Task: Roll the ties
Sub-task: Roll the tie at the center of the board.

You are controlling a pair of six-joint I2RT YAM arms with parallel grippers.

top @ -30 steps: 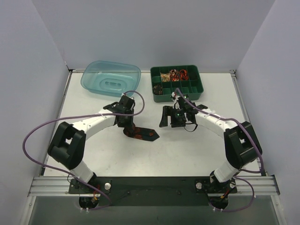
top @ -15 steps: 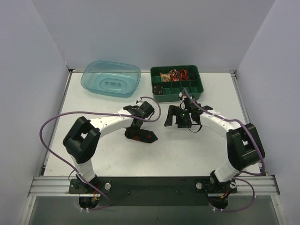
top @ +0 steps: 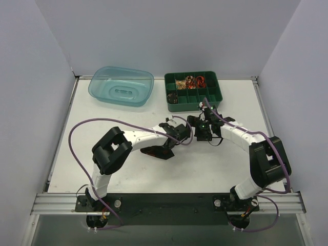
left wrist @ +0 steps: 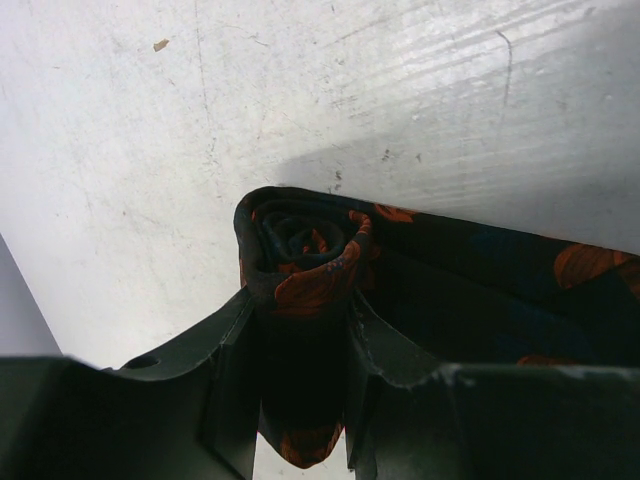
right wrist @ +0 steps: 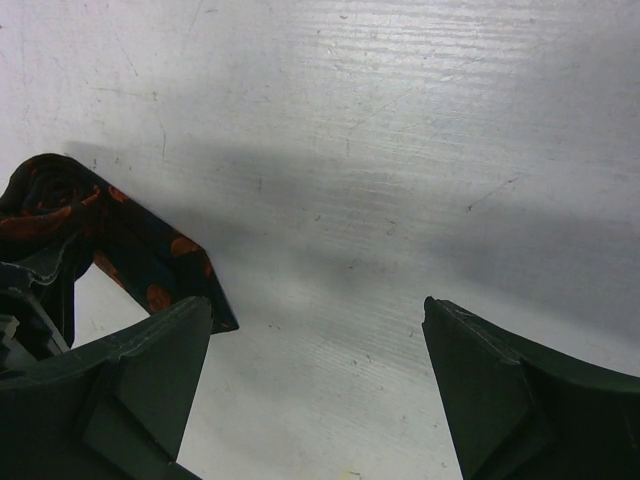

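Left wrist: 1 tie (left wrist: 305,255) inside left tool (left wrist: 300,305).

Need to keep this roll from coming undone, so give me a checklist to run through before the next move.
1. Rolled end of the tie clamped in the left gripper: ok.
2. Coils tight, none slipping out sideways: ok.
3. Right gripper open, empty, off the fabric: ok.
4. Unrolled tail lifted off the table: ok.
5. Clearance between the two grippers, close together in the top view: cannot tell.
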